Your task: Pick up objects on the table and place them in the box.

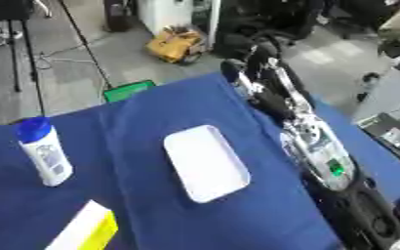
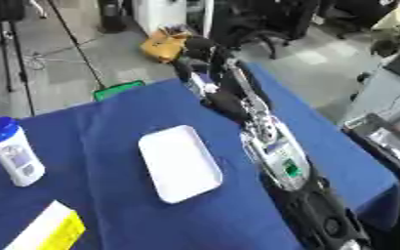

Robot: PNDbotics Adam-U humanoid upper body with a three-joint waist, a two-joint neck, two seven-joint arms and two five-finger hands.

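Note:
A shallow white box (image 1: pixel 205 162) lies empty in the middle of the blue table (image 1: pixel 152 112). A white bottle with a blue cap (image 1: pixel 45 151) stands upright at the left. At the bottom left, a yellow and white carton (image 1: pixel 86 229) pokes in from the edge. My right arm (image 2: pixel 271 151) stretches from the lower right up along the box's right side. My right hand (image 2: pixel 196 57) is over the table's far edge, beyond the box and apart from it. It is dark and blurred, and I see nothing in it. My left hand does not show.
Beyond the table's far edge is grey floor with a green object (image 1: pixel 128 90), a yellow object (image 1: pixel 176 45), stand legs and cables. Grey equipment (image 2: pixel 390 132) sits off the table's right side.

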